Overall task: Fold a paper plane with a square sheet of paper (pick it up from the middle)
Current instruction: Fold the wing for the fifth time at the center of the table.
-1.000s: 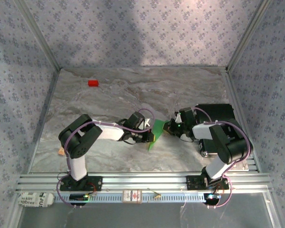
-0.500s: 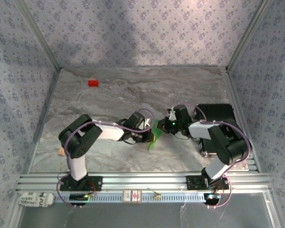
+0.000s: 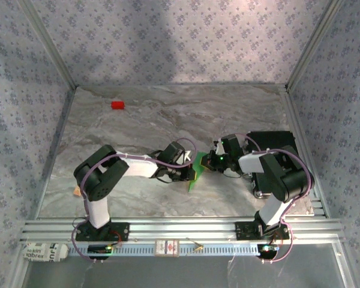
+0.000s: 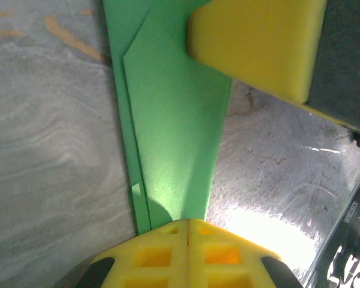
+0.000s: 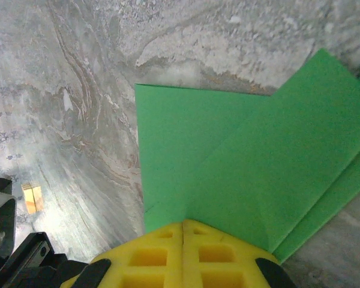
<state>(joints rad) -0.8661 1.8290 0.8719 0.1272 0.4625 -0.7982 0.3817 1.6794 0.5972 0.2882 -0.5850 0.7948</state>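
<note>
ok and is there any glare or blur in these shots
Left wrist: blown-out glare patch on the table beside the green paper. Right wrist: milder sheen on the table lower left, paper folds sharp. Top external: even light, a broad soft shadow on the back wall.

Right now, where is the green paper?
The green paper is near the table's centre in the top view, clamped between the left gripper and the right gripper.

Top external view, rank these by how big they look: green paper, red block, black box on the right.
1. black box, though partly hidden
2. green paper, partly covered, so its full outline is unsure
3. red block, clearly smallest
</note>
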